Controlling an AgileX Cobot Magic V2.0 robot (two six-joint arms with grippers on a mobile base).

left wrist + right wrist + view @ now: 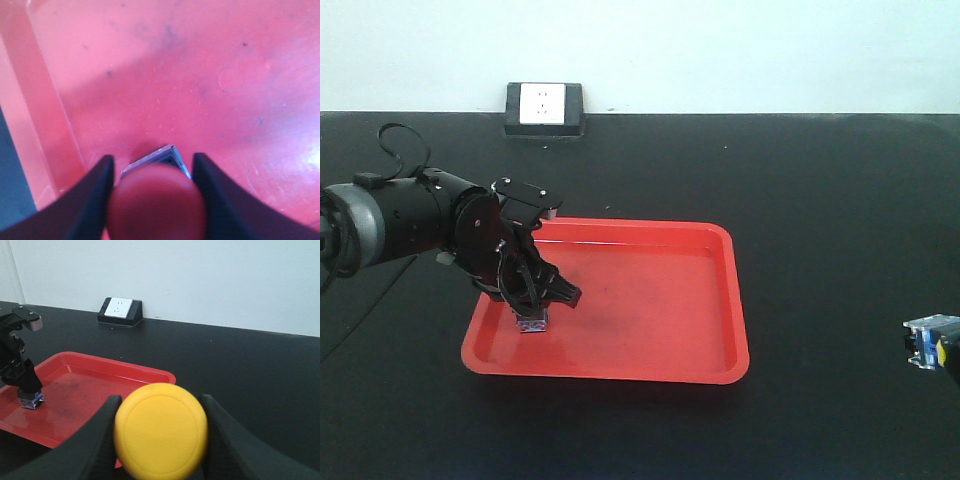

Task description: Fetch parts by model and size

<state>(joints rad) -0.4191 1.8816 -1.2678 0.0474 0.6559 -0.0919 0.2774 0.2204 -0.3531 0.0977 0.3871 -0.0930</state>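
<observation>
Black tabletop [820, 180] runs back to a white wall, with a red tray [650, 310] lying on it and a socket box [544, 109] beyond the tray's far rim; the left gripper [542, 300] stands over the tray's near-left corner, fingers closed on the red-capped switch [157, 205]; its dark base with blue bits sits on or just above the tray floor, I cannot tell which; from the wrist the round red cap is a blur hiding most of the base; well off the tray's right side, the right gripper [160, 399] clamps the yellow-capped switch [161, 432]; its smooth yellow dome covers its own base there, and the front view's edge cuts it off.
</observation>
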